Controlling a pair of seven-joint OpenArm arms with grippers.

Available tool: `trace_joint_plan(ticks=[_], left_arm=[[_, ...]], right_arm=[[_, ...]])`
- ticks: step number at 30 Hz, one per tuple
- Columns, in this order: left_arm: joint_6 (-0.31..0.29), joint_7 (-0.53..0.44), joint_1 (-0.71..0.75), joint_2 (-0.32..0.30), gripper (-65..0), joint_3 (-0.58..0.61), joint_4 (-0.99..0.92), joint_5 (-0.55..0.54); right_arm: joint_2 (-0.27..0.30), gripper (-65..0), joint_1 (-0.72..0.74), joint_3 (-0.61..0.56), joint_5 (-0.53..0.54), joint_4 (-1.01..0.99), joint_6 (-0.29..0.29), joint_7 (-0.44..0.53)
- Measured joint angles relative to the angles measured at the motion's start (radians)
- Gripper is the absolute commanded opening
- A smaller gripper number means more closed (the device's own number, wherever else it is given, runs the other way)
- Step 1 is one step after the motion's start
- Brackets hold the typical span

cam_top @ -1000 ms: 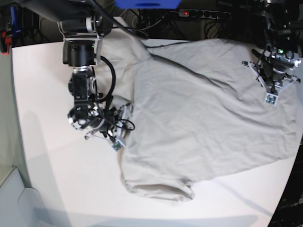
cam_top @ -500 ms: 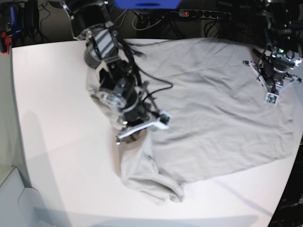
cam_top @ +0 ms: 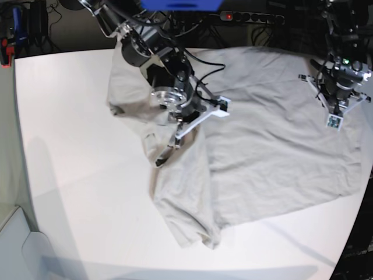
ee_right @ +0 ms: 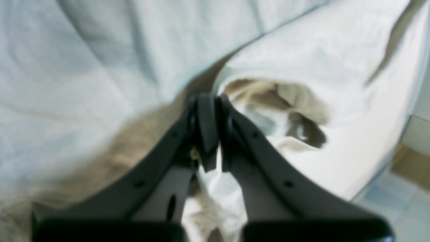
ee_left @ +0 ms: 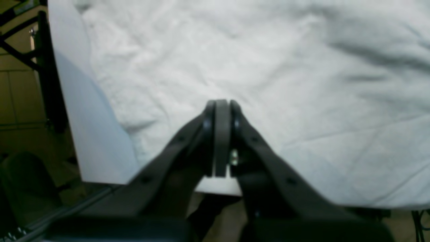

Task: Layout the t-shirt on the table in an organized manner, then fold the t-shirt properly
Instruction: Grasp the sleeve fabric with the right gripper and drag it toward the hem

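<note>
Bare table (robot's right) lies free beside the t-shirt.

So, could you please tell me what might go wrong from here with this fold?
The right pincer is shut on the t-shirt edge and carries it over the body; the folded flap looks bunched, so it may land creased. The left pincer, shut, only rests at the far side, so the cloth could drag across the table. The shirt already reaches the table's edge there and might slip over.
</note>
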Motion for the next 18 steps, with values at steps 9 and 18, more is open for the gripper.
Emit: trace_joint_plan(ticks=[9, 18], left_arm=[[0.000, 0.009, -0.015, 0.003, -64.9, 0.000, 0.000, 0.001], [-0.001, 0.006, -0.060, 0.042, -64.9, 0.030, -0.060, 0.007]], right_arm=[[0.037, -33.8, 0.002, 0.003, 0.001, 0.234, -0.003, -0.092], [0.054, -34.3, 0.127, 0.164, 0.083, 0.216, -0.002, -0.079]])
